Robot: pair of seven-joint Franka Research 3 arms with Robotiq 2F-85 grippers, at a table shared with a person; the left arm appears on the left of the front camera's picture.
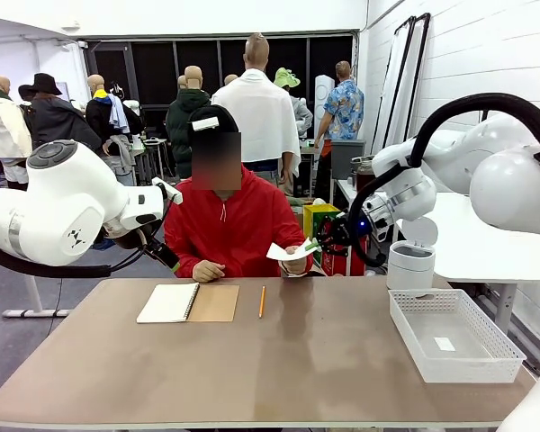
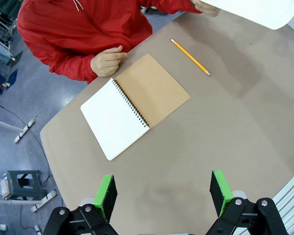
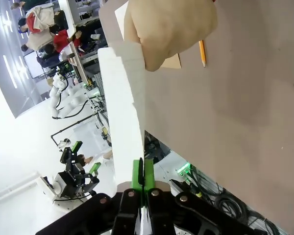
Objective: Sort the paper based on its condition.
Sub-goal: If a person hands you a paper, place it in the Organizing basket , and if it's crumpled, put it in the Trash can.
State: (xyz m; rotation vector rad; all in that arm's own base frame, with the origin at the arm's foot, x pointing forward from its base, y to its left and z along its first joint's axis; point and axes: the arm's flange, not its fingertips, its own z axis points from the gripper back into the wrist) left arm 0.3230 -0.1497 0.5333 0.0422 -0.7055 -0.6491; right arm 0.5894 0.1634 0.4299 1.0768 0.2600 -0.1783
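The paper [image 1: 284,252] is hanging in the air above the far edge of the table [image 1: 297,369], right of the middle, held at one end by the person's hand [image 1: 296,264] and at the other by the right gripper [image 1: 314,244]. It is a single white sheet, curling slightly. In the right wrist view the two green pads are pressing together on the sheet's near edge, so the right gripper is clamping the paper while the person's fingers are gripping its far end.

The person in a red jacket is sitting at the far side, resting the other hand [image 1: 207,269], loosely closed, on the table edge. Just beside that hand an open notebook [image 1: 187,303] is lying flat, its white page on the left and its brown cover folded out on the right. A yellow pencil [image 1: 262,301] is lying just to the right of the notebook, apart from it.

A white mesh basket [image 1: 432,364] is standing on the right side of the table, with a small white scrap [image 1: 444,343] lying on its floor.

The left gripper [image 2: 161,192] is hovering above the table on the near side of the notebook, its fingers standing wide apart and holding nothing.
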